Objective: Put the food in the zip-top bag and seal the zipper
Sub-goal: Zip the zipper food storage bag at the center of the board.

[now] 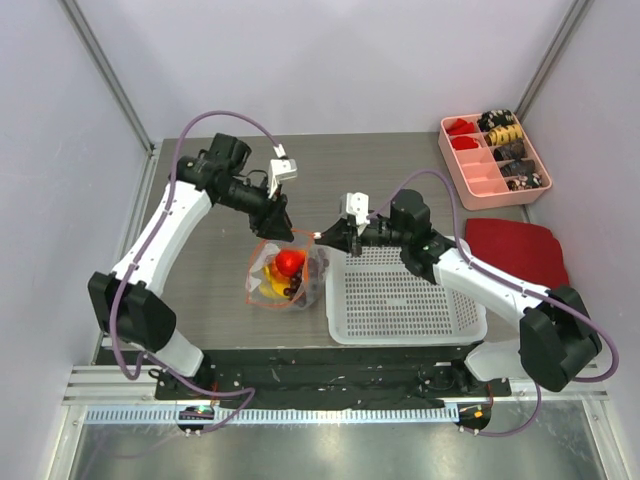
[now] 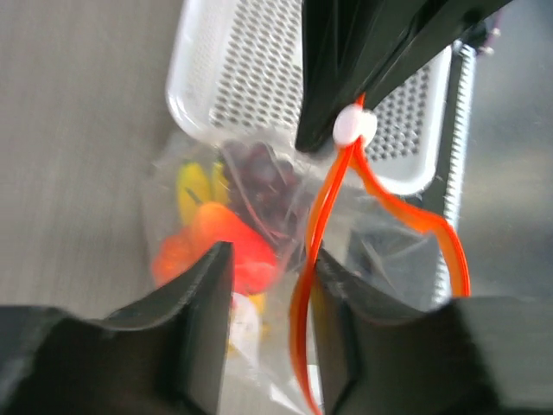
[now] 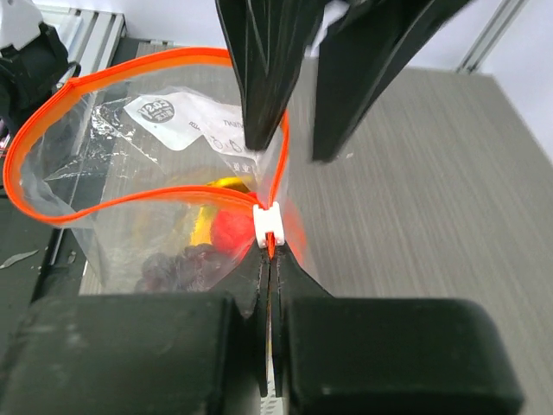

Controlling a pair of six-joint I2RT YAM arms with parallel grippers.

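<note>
Now my right claw (image 3: 270,258) is clenched on the zipper (image 2: 302,328) just under its white slider (image 3: 270,223), at the bag's 2 o'clock corner in the top view. The zip-top bag (image 3: 104,156), toy fruit (image 2: 229,246) inside, gapes toward 8 o'clock. My left claw (image 2: 270,258), fingers apart, seems to straddle the strip near 12 o'clock.

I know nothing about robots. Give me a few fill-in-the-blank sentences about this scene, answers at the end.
1. The food lies inside the zip-top bag, whose mouth stands ___.
2. The right gripper is shut on the zipper right beside its ___ slider.
3. The tray at the far right of the top view is coloured ___.

Missing words: open; white; pink.
</note>
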